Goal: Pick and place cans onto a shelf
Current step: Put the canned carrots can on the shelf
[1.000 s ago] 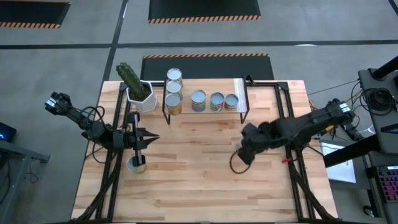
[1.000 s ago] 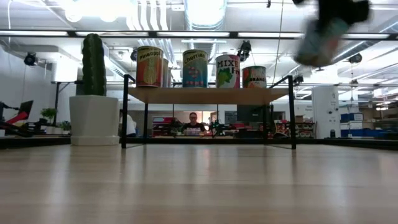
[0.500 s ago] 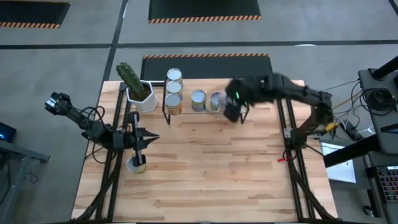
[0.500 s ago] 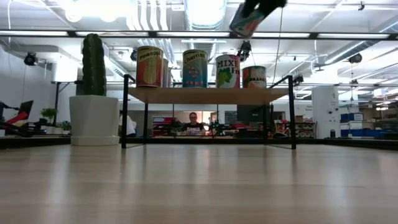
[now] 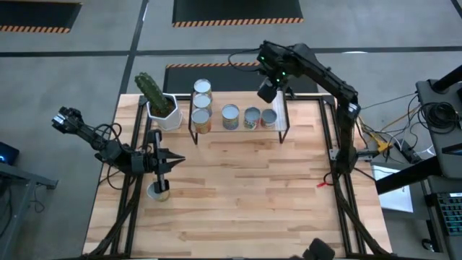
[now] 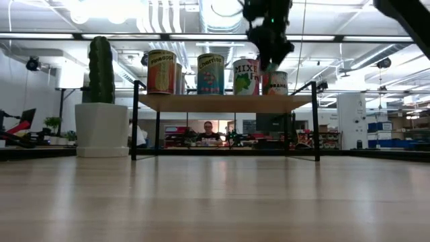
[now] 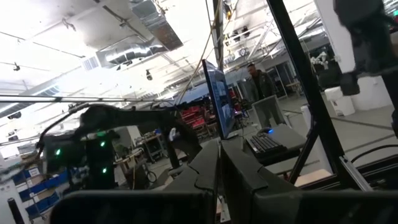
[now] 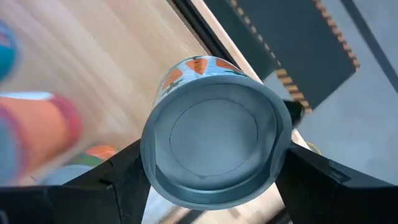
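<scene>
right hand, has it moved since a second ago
Yes. The right hand, shut on a can, went from mid-table to the shelf's far right end.

Can (image 8: 214,127) in the right end effector (image 8: 211,180): silver-grey top, blue label with orange shapes. Shelf (image 6: 225,102): light wood board, black wire frame. Shelved cans (image 6: 210,74): red, blue, white-green, red-green labels. Cactus (image 6: 101,69) green, in a white pot (image 6: 101,129). Table (image 5: 245,195): pale wood planks.

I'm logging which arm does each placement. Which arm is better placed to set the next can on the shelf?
The right. Its gripper already grips a can and hangs above the shelf at its white end. The left gripper sits shut and pointing away, far from the shelf, above a can on the table.
</scene>
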